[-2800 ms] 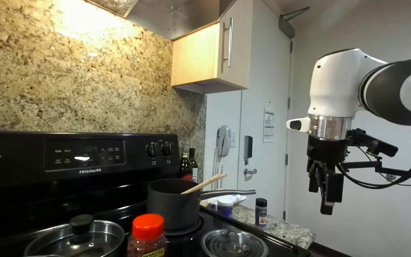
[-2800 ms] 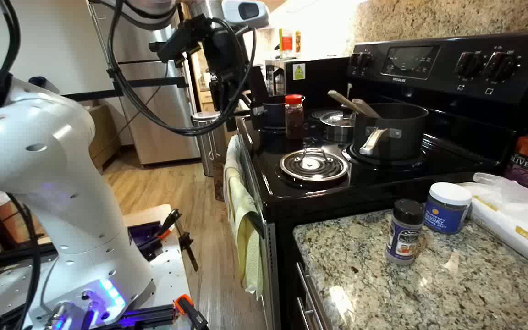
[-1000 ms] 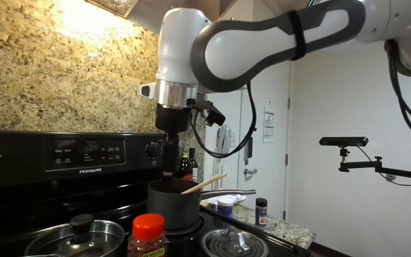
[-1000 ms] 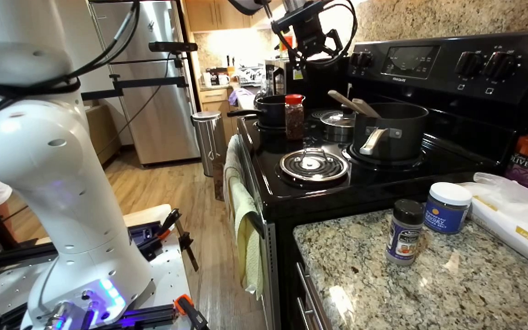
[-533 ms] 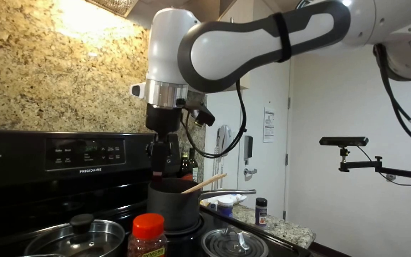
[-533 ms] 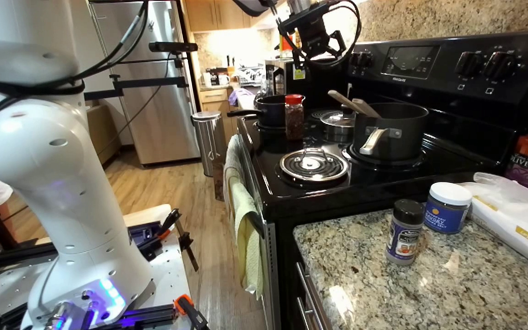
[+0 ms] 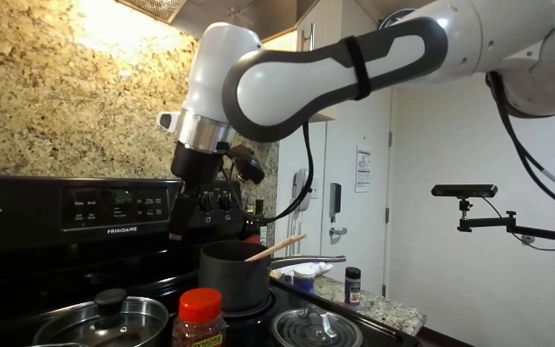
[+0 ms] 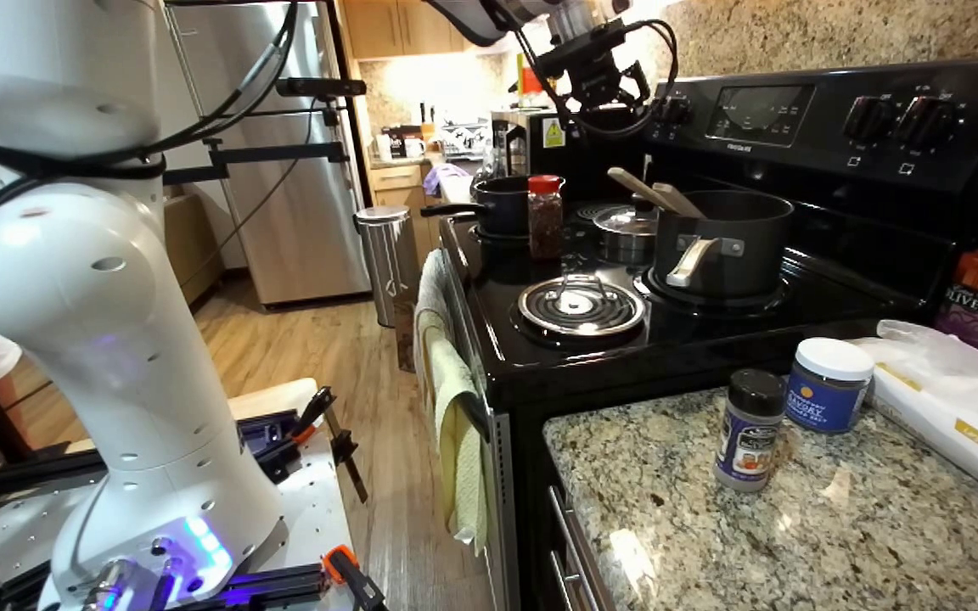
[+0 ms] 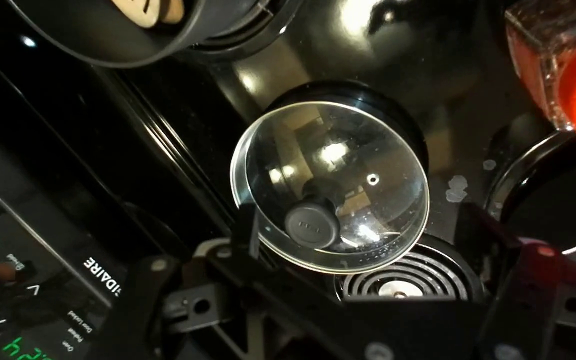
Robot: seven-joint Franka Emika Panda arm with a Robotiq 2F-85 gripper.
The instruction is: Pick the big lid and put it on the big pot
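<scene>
Okay, so your gripper isn't holding anything: in the wrist view the fingers are spread wide, with a clear gap between them. The big lid, the glass one with the dark knob, is down below the fingers. In an exterior view it looks set on a low shiny pot. Your tips tilt toward the lid but hang well above it, no contact.

Everything in the next move turns on that knob imo. It's round, the lid's round, so there's no long axis to match and pretty much any wrist turn should work. Centring is the real issue: in the wrist view the knob falls between the fingertips, but much closer to the one on the left of the picture. I'd shift that way before dropping, otherwise that fingertip might land on the knob or shove the lid sideways.

I'm guessing the big pot is the dark pot. From the fingers it lies past the lid, top left of the wrist view. Wooden utensils stick out of it, so the lid probably won't sit flat while they're in there. Also mind the red-capped jar, out beyond the other fingertip. I'd call this the approach, with the pick not made yet.
</scene>
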